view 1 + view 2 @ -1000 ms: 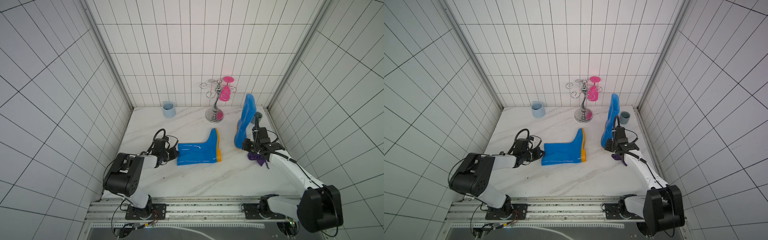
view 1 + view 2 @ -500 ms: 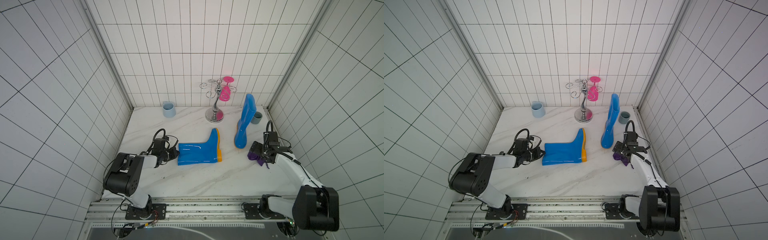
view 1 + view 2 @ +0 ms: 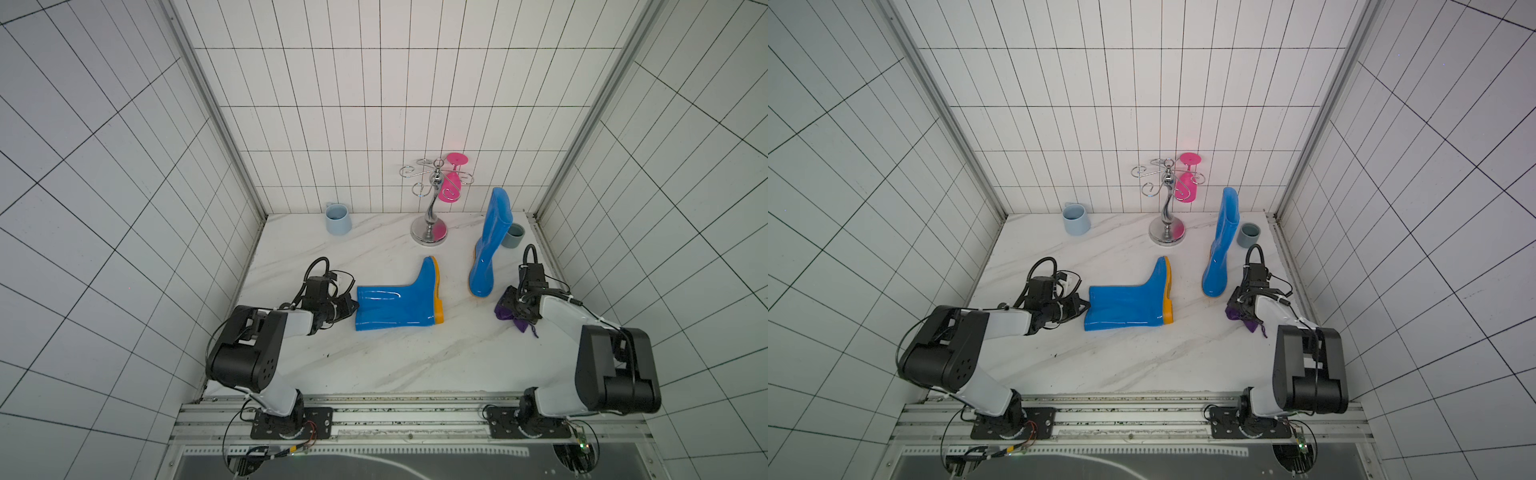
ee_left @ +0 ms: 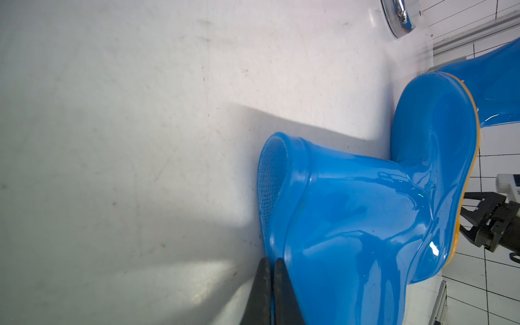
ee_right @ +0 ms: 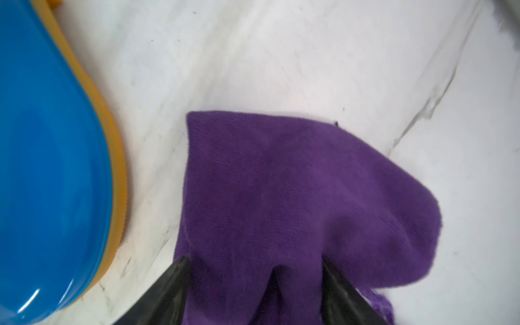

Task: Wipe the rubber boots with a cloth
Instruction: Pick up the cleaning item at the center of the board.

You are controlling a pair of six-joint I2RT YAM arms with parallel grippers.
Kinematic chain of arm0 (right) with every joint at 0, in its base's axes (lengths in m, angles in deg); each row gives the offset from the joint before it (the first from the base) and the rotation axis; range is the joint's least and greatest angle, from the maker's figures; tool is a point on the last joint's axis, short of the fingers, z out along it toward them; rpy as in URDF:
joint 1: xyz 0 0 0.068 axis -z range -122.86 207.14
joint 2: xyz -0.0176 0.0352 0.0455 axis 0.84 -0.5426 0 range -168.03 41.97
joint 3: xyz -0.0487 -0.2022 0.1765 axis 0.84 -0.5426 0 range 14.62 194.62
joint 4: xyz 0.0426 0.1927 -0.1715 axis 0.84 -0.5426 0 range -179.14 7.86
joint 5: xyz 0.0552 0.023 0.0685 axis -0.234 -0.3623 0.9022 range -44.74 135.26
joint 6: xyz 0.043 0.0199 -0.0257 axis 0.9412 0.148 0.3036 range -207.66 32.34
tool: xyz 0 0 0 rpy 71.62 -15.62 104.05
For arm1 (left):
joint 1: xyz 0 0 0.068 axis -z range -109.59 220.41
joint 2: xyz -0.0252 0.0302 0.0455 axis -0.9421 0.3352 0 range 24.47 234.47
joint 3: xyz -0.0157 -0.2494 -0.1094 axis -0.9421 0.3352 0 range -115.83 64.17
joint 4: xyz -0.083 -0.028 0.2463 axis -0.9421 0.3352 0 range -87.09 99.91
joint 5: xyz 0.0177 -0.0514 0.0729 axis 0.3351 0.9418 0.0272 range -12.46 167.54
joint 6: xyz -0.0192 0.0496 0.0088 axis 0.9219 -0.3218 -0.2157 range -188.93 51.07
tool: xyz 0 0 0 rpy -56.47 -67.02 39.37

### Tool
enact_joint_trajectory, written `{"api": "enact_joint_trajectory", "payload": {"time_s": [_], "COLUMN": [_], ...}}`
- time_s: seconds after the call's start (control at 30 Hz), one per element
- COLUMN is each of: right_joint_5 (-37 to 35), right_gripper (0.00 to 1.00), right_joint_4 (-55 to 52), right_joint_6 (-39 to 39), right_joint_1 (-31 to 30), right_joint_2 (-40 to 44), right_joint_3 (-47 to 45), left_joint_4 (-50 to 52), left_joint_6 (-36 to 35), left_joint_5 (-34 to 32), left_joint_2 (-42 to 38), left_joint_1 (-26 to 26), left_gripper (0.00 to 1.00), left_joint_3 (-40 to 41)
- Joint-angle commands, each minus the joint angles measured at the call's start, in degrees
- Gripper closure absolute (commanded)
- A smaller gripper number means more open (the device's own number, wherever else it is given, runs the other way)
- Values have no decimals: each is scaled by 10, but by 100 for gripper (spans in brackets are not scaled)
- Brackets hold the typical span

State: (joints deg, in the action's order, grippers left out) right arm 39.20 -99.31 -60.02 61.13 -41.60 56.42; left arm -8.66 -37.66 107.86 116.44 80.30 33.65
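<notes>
The right hand has left the upright boot and dropped onto the cloth, which lies on the tabletop at 4 o'clock from that boot's toe. Its fingers, flung wide a moment ago, now stand apart astride bunching fabric; whether they hold it yet I cannot tell. The left hand stays clenched on the cuff of the lying boot, at the cloth's 9 o'clock. This looks like a re-grasp before wiping resumes.
</notes>
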Motion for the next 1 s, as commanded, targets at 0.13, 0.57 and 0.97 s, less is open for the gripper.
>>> {"api": "enact_joint_trajectory", "payload": {"time_s": [0.13, 0.57, 0.97], "right_joint_5": [4, 87, 81], "right_gripper": [100, 100, 100], "right_joint_4": [41, -43, 53], "right_joint_6": [-16, -99, -76], "right_joint_1": [9, -113, -380], "right_joint_2": [4, 185, 58], "right_joint_3": [-45, 39, 149], "left_joint_4": [1, 2, -16], "left_joint_6": [-7, -16, -13], "left_joint_5": [3, -6, 2], "left_joint_2": [-2, -1, -12], "left_joint_1": [-5, -5, -5], "left_gripper": [100, 100, 100], "left_joint_3": [2, -1, 8]}}
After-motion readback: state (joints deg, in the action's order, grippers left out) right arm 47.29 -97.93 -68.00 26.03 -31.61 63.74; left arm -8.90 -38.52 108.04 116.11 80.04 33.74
